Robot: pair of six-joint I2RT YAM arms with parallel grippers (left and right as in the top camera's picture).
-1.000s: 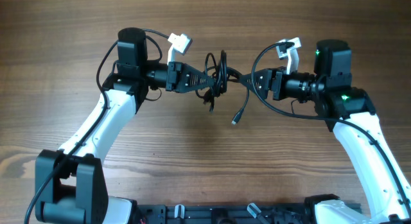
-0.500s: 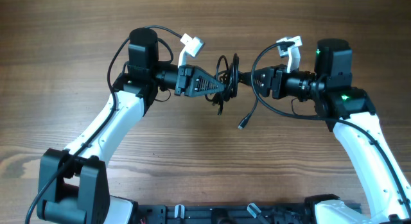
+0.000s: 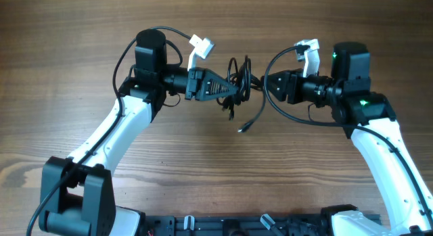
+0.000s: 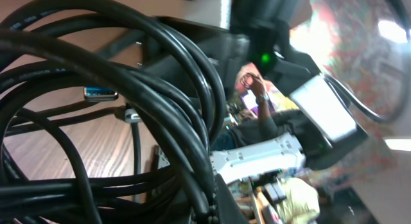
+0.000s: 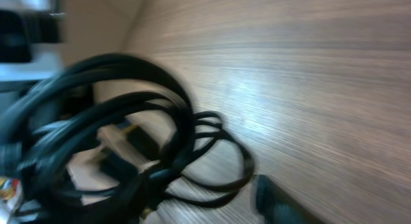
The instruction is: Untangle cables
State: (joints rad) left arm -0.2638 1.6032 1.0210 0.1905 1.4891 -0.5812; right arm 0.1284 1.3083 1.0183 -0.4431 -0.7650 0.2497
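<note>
Left claw (image 3: 229, 87) points right and is clamped fully shut on the cables (image 3: 238, 79). The bundle sits right at its tips, a tight knot of black loops bunched just past the fingers. In the left wrist view the cables (image 4: 128, 89) fill the left half of the frame, thick loops crossing right in front of the lens. A blue-tipped plug (image 4: 101, 93) shows through the gaps against the tabletop (image 4: 38, 153).

The bundle is mid-scene, between the two claws and nearer the left one. One strand drops down and to the left, ending in a loose plug (image 3: 241, 130) over bare tabletop (image 3: 203, 168). Can't tell if that plug touches the wood.

Right claw (image 3: 269, 84) points left, just beside the right edge of the bundle. A strand runs from the knot up to its tips. Can't tell how far its jaws are open, but they are not gripping that strand. Right wrist view is motion-blurred: cables (image 5: 128, 121) loop at left of frame, and one dark finger (image 5: 282, 201) sits low right, apart from them.
</note>
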